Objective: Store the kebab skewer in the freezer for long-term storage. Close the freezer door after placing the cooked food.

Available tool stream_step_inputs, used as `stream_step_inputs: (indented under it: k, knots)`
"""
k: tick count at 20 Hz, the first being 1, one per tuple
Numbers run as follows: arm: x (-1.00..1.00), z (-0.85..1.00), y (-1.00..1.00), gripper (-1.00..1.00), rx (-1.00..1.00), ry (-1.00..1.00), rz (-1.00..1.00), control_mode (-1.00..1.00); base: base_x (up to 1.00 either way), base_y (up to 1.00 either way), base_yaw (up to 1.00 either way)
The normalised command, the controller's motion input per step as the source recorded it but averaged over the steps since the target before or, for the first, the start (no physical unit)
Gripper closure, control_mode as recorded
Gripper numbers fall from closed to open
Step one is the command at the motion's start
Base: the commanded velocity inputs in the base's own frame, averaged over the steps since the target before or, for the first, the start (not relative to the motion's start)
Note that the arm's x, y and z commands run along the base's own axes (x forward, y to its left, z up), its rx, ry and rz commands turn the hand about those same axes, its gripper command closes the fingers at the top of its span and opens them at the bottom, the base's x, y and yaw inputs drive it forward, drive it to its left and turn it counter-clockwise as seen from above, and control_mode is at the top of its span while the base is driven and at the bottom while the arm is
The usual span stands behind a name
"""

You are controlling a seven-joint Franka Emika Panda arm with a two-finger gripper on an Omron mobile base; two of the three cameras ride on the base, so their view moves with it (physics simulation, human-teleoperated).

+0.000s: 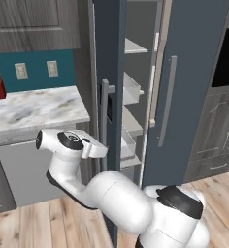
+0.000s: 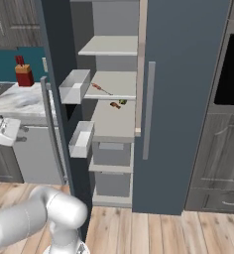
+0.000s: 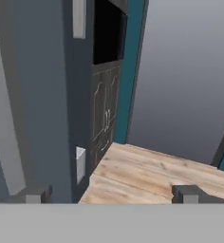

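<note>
Two doors front the tall slate-blue freezer (image 2: 188, 99), and the one with the black panel, the freezer door (image 1: 108, 72), stands swung out, edge-on to the base cameras. In the right base view its white inner bins (image 2: 74, 87) jut toward the pale grey shelves, and its long grey handle (image 2: 53, 131) runs down the outer face. The plain door (image 1: 184, 87) beside it is shut, with its own grey handle (image 1: 167, 101).

Inside the open compartment the kebab skewer (image 2: 101, 89) lies flat on a pale shelf (image 2: 116, 84), roughly level with the upper door bin, a thin dark stick with reddish bits. On the shelf just below it sits a small brown and green item (image 2: 117, 104) that I cannot identify.

The white arm (image 1: 116, 198) reaches low and to the left of the open door, its hand (image 1: 70, 143) in front of the marble table (image 1: 34, 109). From the hand camera the gripper (image 3: 109, 193) has its two dark fingertips (image 3: 186, 193) set wide apart with nothing between them, so it is released and carries nothing. Past them lie the wood floor (image 3: 156, 171) and dark cabinets (image 3: 104, 109).

A red knife block (image 2: 24, 75) stands on the table against the teal wall.
</note>
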Motion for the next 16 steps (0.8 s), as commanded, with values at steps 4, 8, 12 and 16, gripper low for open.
stream_step_inputs:
  k: [4,8,12,16]
  knots:
    - [0.47,0.00,0.00,-1.00,-0.18,-0.10,-0.01,-1.00,0.00,0.00,0.00]
    - [0.45,0.00,-0.17,-1.00,-0.01,0.15,-0.01,-1.00,0.00,0.00,0.00]
    - [0.53,0.00,-0.26,-1.00,0.00,0.17,-0.02,-1.00,0.00,0.00,0.00]
    - [0.49,0.00,-0.05,-1.00,0.00,0.04,-0.02,-1.00,0.00,0.00,0.00]
